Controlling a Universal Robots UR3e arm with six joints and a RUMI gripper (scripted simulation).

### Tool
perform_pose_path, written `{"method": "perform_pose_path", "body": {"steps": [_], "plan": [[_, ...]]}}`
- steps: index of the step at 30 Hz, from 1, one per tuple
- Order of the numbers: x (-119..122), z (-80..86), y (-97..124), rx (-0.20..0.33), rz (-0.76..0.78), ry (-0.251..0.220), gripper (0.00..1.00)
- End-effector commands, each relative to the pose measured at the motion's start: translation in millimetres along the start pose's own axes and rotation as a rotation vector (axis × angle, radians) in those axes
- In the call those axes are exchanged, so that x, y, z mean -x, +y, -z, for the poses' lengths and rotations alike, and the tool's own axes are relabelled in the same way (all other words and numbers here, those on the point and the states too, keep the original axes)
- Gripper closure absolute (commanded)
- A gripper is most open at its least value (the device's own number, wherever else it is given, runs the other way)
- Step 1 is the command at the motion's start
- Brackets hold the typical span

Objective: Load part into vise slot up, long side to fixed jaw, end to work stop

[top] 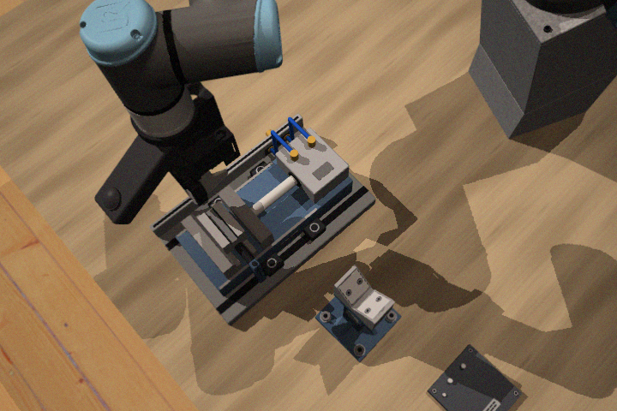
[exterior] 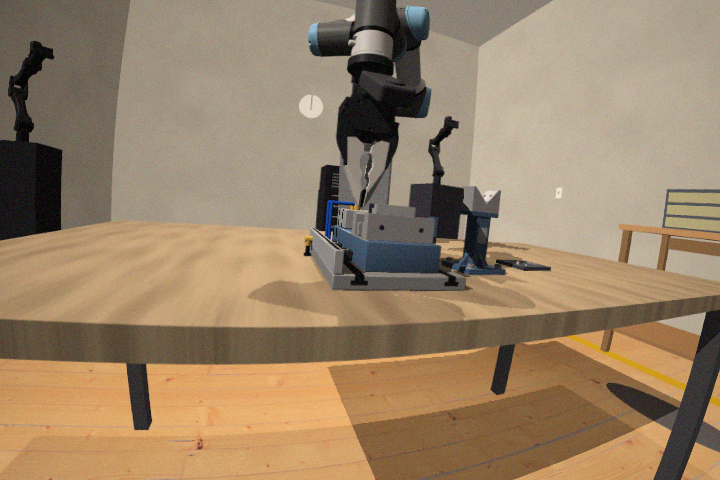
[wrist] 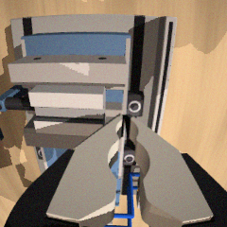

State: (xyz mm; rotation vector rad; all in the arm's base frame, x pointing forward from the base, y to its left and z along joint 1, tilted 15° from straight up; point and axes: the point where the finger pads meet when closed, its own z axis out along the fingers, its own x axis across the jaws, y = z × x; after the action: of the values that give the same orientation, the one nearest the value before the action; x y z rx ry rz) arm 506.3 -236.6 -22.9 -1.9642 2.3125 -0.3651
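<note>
Gripper (wrist: 124, 124) closed on nothing, fingers together, poised above the vise (top: 290, 259) at its edge. The part (wrist: 66, 96) lies between the vise jaws. V-block (top: 362, 295) and infeed plate (top: 479, 383) stand apart on the table (top: 464, 203), the plate bare of any block.

top view high above, tilted down on the worktop (top: 464, 145), exterior view low at worktop-edge height, farther off, wrist view close, looking past the end effector (wrist: 124, 124), all three sharing the vise (top: 290, 252)
</note>
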Motion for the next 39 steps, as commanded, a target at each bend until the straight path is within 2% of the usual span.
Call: {"method": "perform_pose_path", "body": {"steps": [1,39], "plan": [[-0.5,0.9,-1.0,-0.003,0.0,0.002,1.0],[-0.5,0.9,-1.0,-0.003,0.0,0.002,1.0]]}}
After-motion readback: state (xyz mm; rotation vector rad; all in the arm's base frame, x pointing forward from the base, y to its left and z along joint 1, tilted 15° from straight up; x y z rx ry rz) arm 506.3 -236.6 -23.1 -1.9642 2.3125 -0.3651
